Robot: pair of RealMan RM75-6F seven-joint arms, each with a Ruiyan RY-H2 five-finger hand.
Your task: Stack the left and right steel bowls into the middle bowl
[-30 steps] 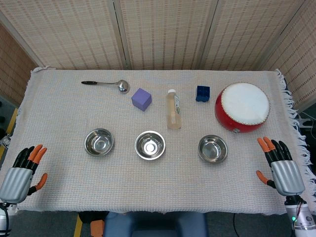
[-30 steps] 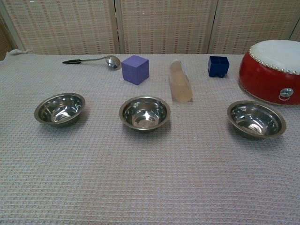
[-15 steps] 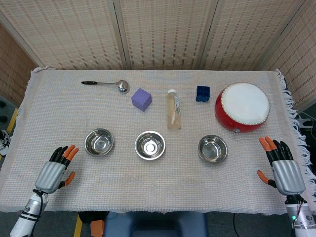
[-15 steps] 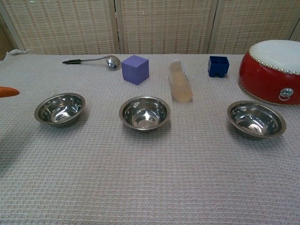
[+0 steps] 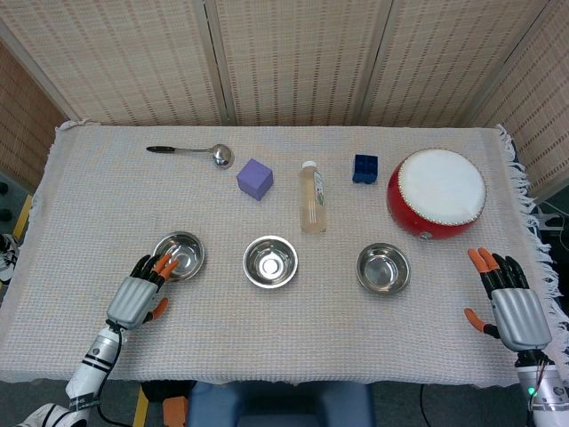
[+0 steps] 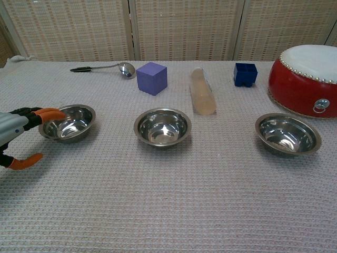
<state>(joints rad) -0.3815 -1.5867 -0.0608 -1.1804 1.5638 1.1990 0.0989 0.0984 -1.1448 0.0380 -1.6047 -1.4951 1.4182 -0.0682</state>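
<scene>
Three steel bowls stand in a row on the cloth: the left bowl [image 5: 180,255] [image 6: 68,122], the middle bowl [image 5: 270,261] [image 6: 161,127] and the right bowl [image 5: 383,269] [image 6: 287,133], all upright and holding nothing. My left hand [image 5: 140,294] [image 6: 16,133] is open at the left bowl's near-left rim, its orange fingertips [image 6: 50,113] reaching over the rim while the thumb stays below and apart. My right hand [image 5: 509,303] hovers open near the table's right edge, well to the right of the right bowl. The chest view does not show it.
Behind the bowls lie a ladle [image 5: 194,152], a purple cube [image 5: 255,179], a clear bottle on its side [image 5: 311,197], a small blue box [image 5: 364,168] and a red drum [image 5: 436,192]. The drum stands close behind the right bowl.
My left hand has moved in from the table's near-left corner, rightward and forward, until its fingertips reach the left bowl's rim. The right hand has barely shifted.
</scene>
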